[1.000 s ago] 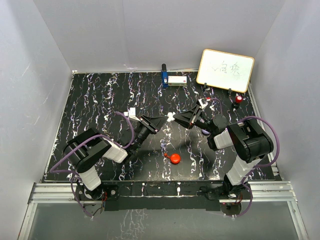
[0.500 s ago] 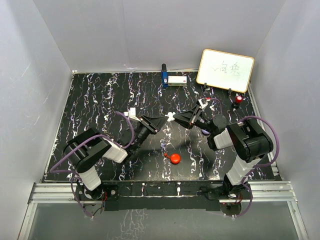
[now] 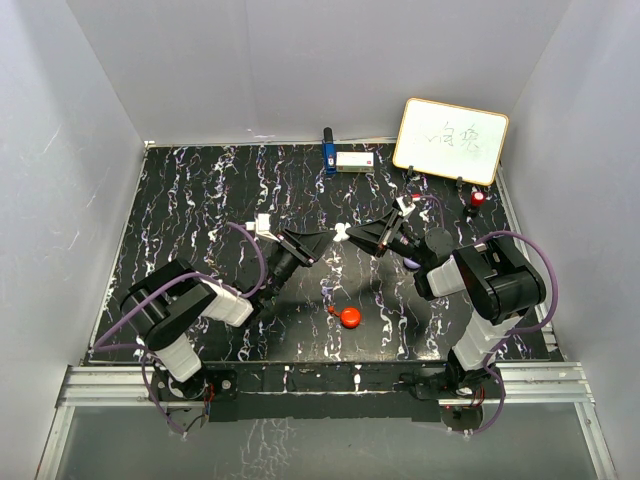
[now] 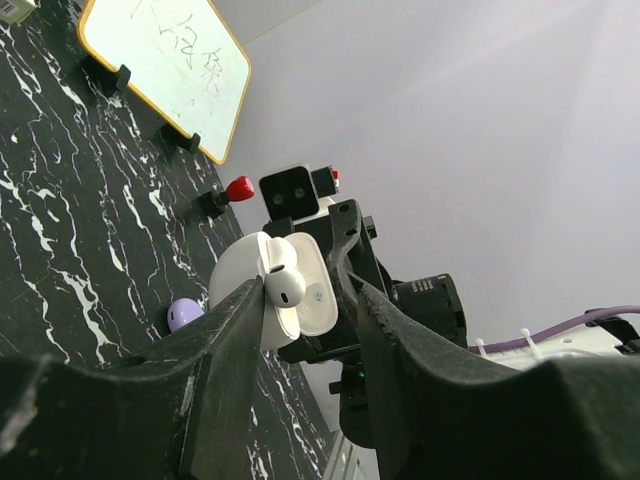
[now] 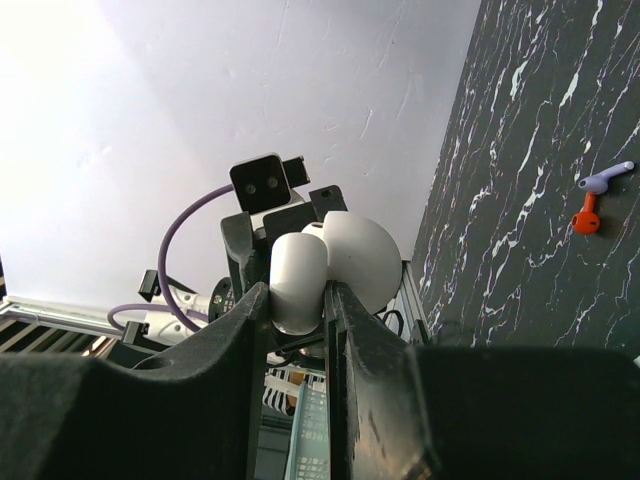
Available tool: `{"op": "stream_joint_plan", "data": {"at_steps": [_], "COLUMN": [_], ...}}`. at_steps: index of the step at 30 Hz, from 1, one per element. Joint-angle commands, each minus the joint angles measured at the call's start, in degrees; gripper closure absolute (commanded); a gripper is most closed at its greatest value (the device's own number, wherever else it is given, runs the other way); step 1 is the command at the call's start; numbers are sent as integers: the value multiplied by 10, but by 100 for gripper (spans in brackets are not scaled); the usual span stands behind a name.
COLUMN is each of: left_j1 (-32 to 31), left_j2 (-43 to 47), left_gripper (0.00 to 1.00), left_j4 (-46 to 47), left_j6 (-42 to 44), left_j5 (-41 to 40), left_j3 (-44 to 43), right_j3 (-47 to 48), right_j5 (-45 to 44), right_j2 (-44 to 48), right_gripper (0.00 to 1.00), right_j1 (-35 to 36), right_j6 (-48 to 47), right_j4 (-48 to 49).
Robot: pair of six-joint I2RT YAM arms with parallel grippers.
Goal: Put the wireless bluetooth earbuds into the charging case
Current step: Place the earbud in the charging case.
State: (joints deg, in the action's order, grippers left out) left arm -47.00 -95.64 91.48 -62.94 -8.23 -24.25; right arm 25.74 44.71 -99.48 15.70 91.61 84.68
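Note:
My right gripper is shut on the white charging case and holds it off the table at mid-table, with its lid swung open. In the left wrist view a white earbud sits at the open case. My left gripper faces the case with its jaws apart. The earbud touches only one finger, and a gap shows on the other side. A small red earbud lies on the black marbled table.
A round red pod lies near the front, beside the red earbud. A small purple piece lies close by and a purple pod farther right. A whiteboard, a blue-and-white item and a red-capped stand line the back.
The left gripper's jaws have parted from around the white earbud, which stays at the open case. The right arm has held still with the case.

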Motion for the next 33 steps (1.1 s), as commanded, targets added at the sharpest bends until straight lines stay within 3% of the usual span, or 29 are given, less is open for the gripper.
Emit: {"op": "stream_joint_plan", "data": {"at_steps": [1,33], "left_j1": [-3,-1], "left_j2": [30,12], "left_gripper": [58,58], "left_j4": [100,93], "left_j6": [10,-5], "left_j5": [-13,-6], "left_j3": [2,1], "right_j3": [14,21], "right_j5": [-8,-12], "right_j2": [1,1], "right_gripper": [100,100], "right_j1": [1,1], "right_j6": [-3,1], "right_j4": [193,193]}}
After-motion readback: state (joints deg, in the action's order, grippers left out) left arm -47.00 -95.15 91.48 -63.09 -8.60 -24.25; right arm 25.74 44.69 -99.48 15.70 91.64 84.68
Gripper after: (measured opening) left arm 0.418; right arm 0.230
